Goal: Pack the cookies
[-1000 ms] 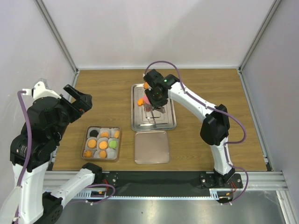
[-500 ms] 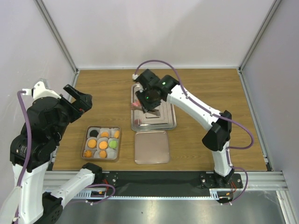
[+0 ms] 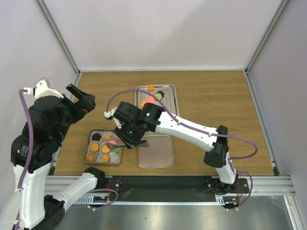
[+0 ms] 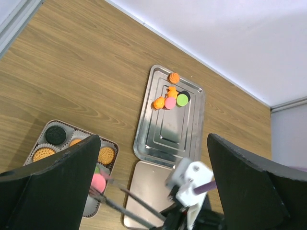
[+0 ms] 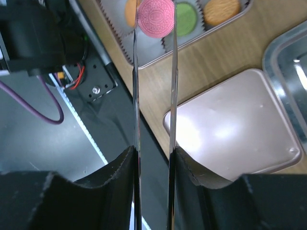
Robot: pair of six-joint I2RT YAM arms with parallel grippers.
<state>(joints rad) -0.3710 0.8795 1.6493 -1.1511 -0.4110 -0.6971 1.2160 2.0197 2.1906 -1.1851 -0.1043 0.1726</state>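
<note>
The right gripper [image 5: 154,13], its thin fingers narrowed part-way, pinches a pink cookie [image 5: 155,18] by its rim. The cookie is a round flat disc with an embossed ring pattern, its face turned toward the wrist camera; being round, it has no long axis. It hangs over the box [image 3: 88,143], toward the 3 o'clock side, above orange, green and black cookies [image 3: 95,147]. More lie at the 12 o'clock end of the tray [image 3: 169,103]. The left gripper [image 4: 153,143], spread wide, holds nothing.

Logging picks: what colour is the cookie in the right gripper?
The cookie is pink; the right wrist view shows it best.
</note>
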